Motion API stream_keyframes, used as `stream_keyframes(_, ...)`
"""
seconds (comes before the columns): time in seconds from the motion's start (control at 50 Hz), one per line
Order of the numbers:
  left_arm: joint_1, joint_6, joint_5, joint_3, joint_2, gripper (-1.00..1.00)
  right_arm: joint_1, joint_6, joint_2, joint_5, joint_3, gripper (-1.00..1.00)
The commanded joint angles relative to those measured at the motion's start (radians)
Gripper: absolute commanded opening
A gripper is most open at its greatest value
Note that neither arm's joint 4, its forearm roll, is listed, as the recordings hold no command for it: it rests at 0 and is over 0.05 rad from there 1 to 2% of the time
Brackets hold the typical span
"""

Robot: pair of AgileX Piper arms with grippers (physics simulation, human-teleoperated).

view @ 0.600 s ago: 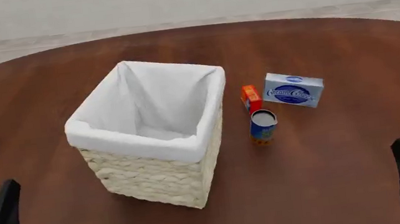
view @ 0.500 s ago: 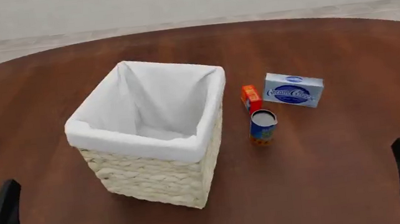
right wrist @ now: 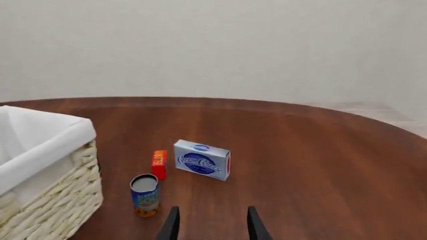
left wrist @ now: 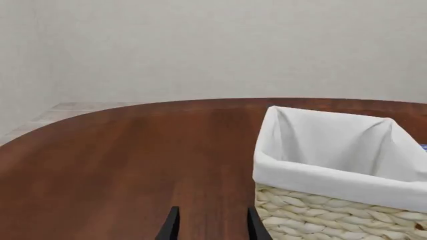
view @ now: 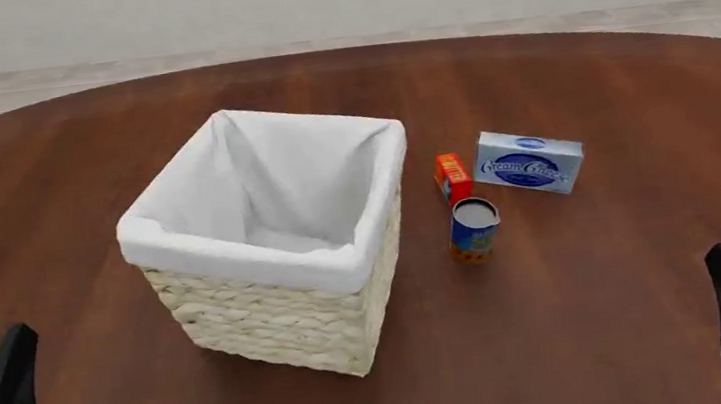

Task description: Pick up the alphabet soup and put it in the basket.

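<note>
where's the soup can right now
In the front view the alphabet soup stands upright on the table right of the basket, just in front of the small orange-red box.

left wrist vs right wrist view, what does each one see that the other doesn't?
Only the left wrist view shows the left gripper, open over bare table, and most of the basket's lined inside.

Only the right wrist view shows the alphabet soup standing upright, the small orange-red box, the cream cheese box and the right gripper, also open and holding nothing.

Both show the basket with its white lining and wicker wall, the brown table and the pale wall behind. The right wrist view catches only one corner of the basket.
</note>
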Motion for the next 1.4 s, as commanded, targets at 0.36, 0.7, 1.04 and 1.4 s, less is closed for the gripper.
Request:
stream_keyframes(0.36, 0.0, 0.0, 0.0, 0.0, 0.0, 1.0, 0.199, 0.026, 0.565, -0.428, -0.045, 1.0)
stream_keyframes(0.7, 0.0, 0.0, 0.0, 0.0, 0.0, 1.0, 0.278, 0.008, 0.907, -0.582, -0.175, 1.0)
stream_keyframes(1.04, 0.0, 0.0, 0.0, 0.0, 0.0, 1.0, 0.382, -0.006, 1.123, -0.628, -0.274, 1.0)
stream_keyframes(1.4, 0.0, 0.0, 0.0, 0.0, 0.0, 1.0, 0.36, -0.025, 1.323, -0.605, -0.417, 1.0)
